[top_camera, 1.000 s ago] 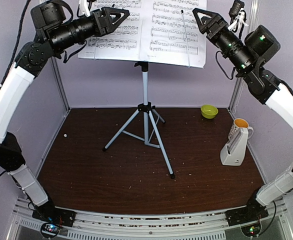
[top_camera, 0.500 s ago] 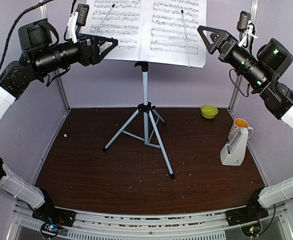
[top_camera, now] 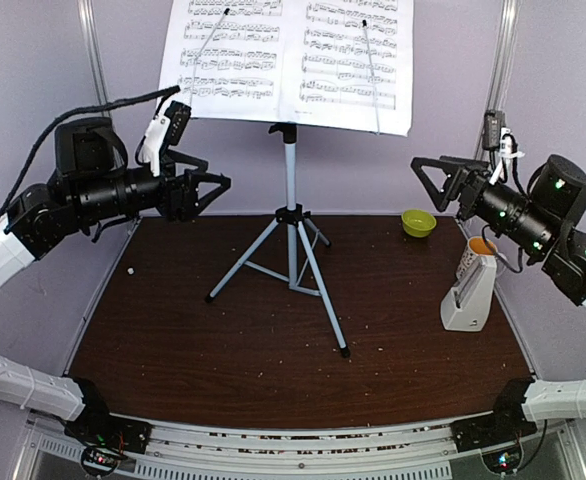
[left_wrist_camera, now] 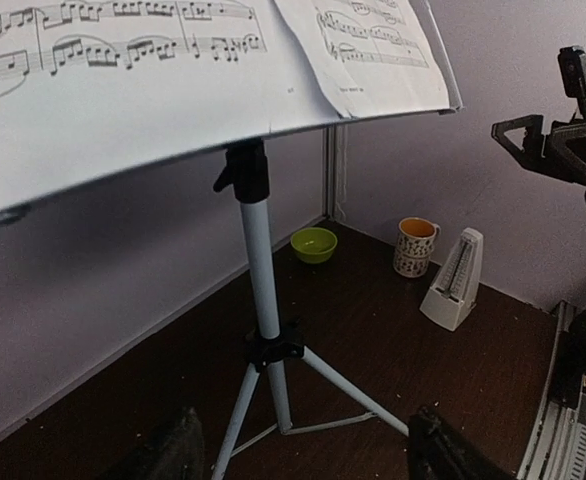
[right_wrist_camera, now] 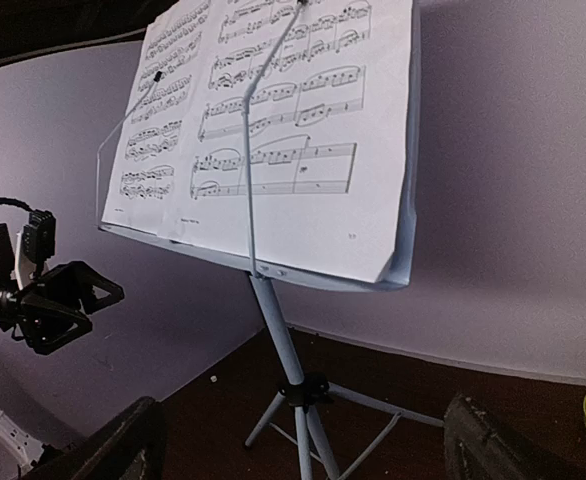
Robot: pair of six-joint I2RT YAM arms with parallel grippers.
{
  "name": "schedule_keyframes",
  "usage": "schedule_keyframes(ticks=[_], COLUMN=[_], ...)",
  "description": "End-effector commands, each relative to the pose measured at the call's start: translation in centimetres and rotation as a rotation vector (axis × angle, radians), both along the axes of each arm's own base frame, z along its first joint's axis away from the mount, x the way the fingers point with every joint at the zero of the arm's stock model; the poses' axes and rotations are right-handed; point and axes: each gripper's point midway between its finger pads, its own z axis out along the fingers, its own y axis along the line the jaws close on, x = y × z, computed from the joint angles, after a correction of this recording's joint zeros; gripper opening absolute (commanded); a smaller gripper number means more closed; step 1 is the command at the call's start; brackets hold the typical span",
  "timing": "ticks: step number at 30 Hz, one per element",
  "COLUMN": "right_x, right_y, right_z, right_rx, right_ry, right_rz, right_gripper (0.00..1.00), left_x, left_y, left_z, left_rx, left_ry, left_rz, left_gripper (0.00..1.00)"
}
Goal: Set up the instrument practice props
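Observation:
The silver tripod music stand (top_camera: 291, 215) stands at the middle back of the table, and two white sheet-music pages (top_camera: 288, 60) rest on its desk under thin wire holders. It also shows in the left wrist view (left_wrist_camera: 258, 270) and the right wrist view (right_wrist_camera: 278, 330). The white pyramid metronome (top_camera: 470, 293) stands at the right; it also shows in the left wrist view (left_wrist_camera: 453, 282). My left gripper (top_camera: 213, 185) is open and empty in the air left of the stand pole. My right gripper (top_camera: 431, 178) is open and empty in the air right of it.
A small yellow-green bowl (top_camera: 418, 222) sits at the back right. A white mug with orange inside (top_camera: 483, 250) stands just behind the metronome. Purple walls and silver frame posts (top_camera: 500, 90) close in the back and sides. Crumbs lie scattered on the brown table (top_camera: 273, 370).
Both arms have come down and away from the sheet-music desk. The left gripper dropped from the pages' left edge to pole height, the right gripper likewise on the right.

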Motion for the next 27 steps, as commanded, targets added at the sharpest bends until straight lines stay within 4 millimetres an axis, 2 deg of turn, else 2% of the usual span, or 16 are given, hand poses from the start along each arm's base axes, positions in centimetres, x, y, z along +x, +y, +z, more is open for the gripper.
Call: schedule_keyframes(ticks=[1,3,8,12,16,21,24,27], right_x=[1.4,1.9,3.0,4.7,4.8,3.0,3.1,4.3], right_y=[-2.4,-3.6,-6.8,-12.3,-17.2,-23.4,-24.7,-24.4], right_z=[-6.0,-8.6,-13.0,-16.4,-17.4,-17.9,-19.3,-21.9], right_rx=[-0.082,-0.112,-0.162,-0.233,-0.214,-0.141,-0.063,-0.023], right_ry=[0.146,0.202,0.308,0.423,0.487,0.516,0.58,0.739], right_rz=[-0.157,-0.224,-0.362,-0.579,-0.743,-1.02,-1.083,-1.109], right_gripper=[0.98,0.99,1.0,1.0,1.0,1.0,1.0,1.0], left_x=[-0.1,0.3,0.5,0.7,1.5,1.8,2.2,2.5], left_y=[0.3,0.4,0.1,-0.7,-1.5,-1.8,-1.7,-1.8], left_z=[-1.5,-3.7,-9.3,-11.8,-14.1,-15.1,-15.2,-15.3], left_rx=[-0.034,-0.016,-0.027,-0.059,-0.038,-0.034,-0.032,-0.027], left_ry=[-0.005,0.033,0.123,0.183,0.231,0.243,0.241,0.242], left_rz=[0.013,0.039,0.046,0.032,0.045,0.054,0.07,0.079], left_gripper=[0.72,0.71,0.72,0.72,0.7,0.7,0.7,0.7])
